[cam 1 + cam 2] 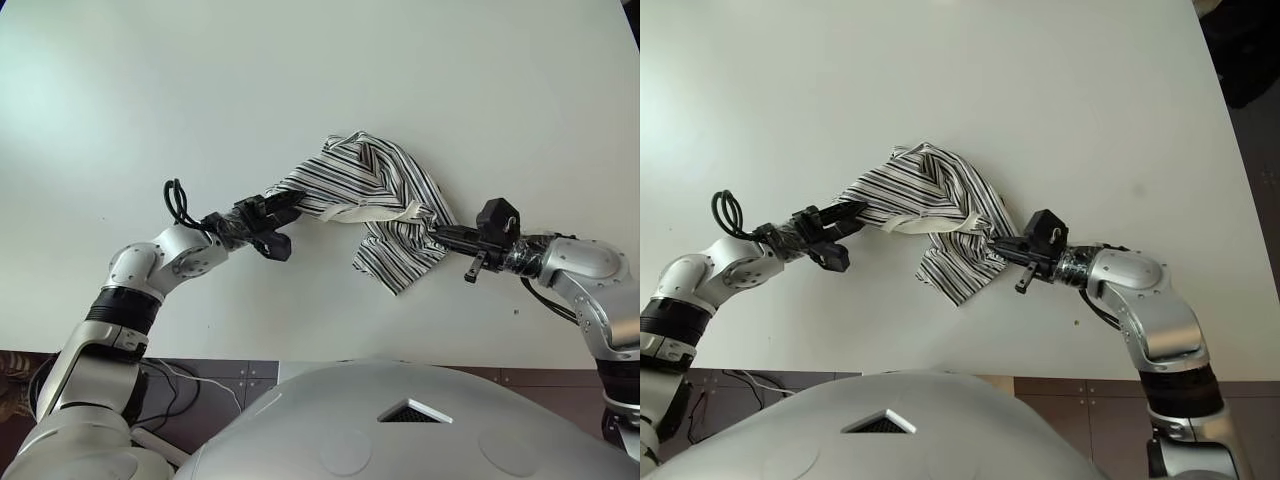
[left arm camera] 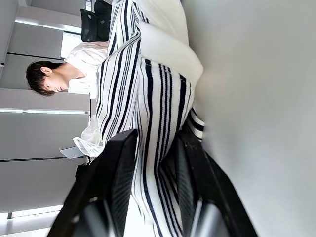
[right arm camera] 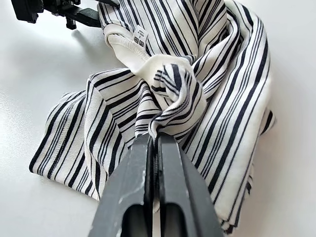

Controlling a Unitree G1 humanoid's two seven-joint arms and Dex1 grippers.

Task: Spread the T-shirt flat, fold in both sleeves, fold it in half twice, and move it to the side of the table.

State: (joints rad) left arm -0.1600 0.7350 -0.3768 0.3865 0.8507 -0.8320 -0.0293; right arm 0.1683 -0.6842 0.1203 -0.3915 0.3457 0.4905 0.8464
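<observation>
With the crumpled T-shirt (image 1: pixel 370 190) lying mid-table (image 1: pixel 300 80), the left gripper (image 1: pixel 290 205) is pinching its 9 o'clock edge and the right gripper (image 1: pixel 435 233) its 4 o'clock fold, so the spreading step is likely calling for pulling apart.

Nothing legible. 1 small white tag (image 3: pixel 140 34) sits on the plain white neckband (image 3: pixel 121 43) of the striped T-shirt (image 3: pixel 222 74), in the right wrist view. It carries a few short lines of dark print, too small and blurred to make out as letters or numbers.
</observation>
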